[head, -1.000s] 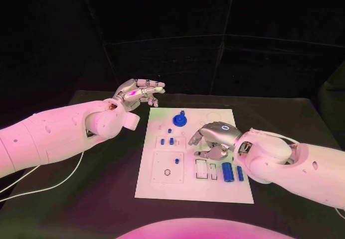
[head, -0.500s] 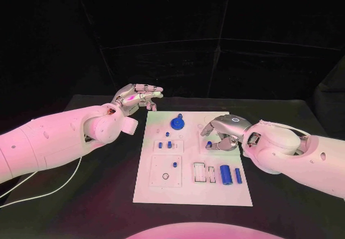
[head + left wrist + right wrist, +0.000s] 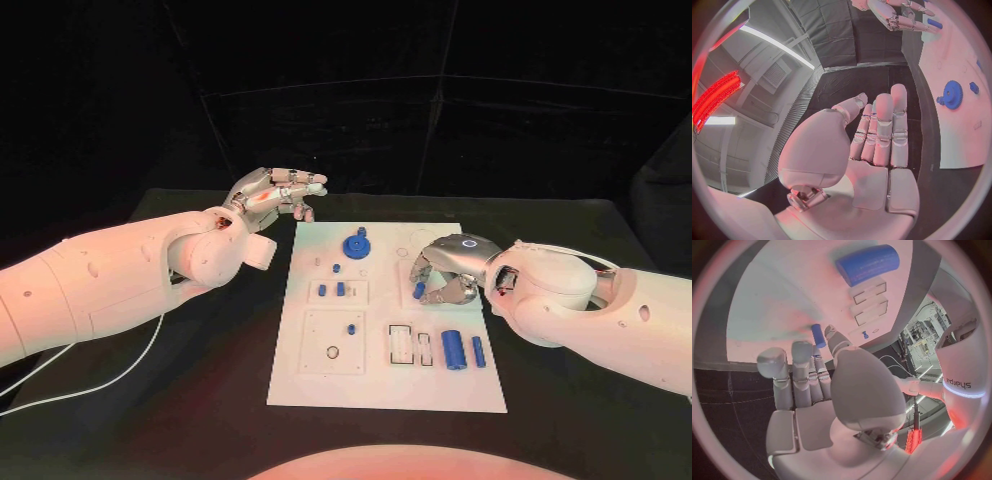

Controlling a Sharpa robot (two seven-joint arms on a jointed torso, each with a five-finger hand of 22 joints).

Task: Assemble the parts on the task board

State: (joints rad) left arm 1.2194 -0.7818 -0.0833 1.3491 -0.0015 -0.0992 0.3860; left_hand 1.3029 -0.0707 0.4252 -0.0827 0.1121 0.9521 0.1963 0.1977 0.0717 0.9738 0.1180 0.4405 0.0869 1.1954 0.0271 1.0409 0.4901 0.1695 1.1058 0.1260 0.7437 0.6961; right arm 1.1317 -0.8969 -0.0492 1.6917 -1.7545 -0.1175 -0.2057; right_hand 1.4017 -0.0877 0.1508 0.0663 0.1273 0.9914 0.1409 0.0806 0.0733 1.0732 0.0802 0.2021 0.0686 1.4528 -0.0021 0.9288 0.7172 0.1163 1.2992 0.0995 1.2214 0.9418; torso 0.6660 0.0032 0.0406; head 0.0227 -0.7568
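White rectangular task board (image 3: 378, 385) lies flat at the middle of the black table (image 3: 577, 240), carrying blue parts: a gear-shaped blue disc (image 3: 356, 243) near its far end, small blue pegs (image 3: 340, 289) standing in a raised block, and two blue cylinders (image 3: 453, 348) lying beside empty slots near its right edge. Right hand (image 3: 449, 270) hangs over the board's right half, thumb and fingertips open around a short blue peg (image 3: 818, 335); the head view shows the peg (image 3: 420, 290) still standing on the board, between the fingers. Left hand (image 3: 277, 192) is raised beyond the board's far left corner, fingers (image 3: 882, 125) straight and pressed together, holding nothing. The step in hand is judged to be the grasping of the standing peg. Once grasped, the peg should be kept upright, brought squarely over its intended hole before descent, and lowered without side drift. Which hole is meant cannot be told. The pinch should be released only once the peg stands supported.
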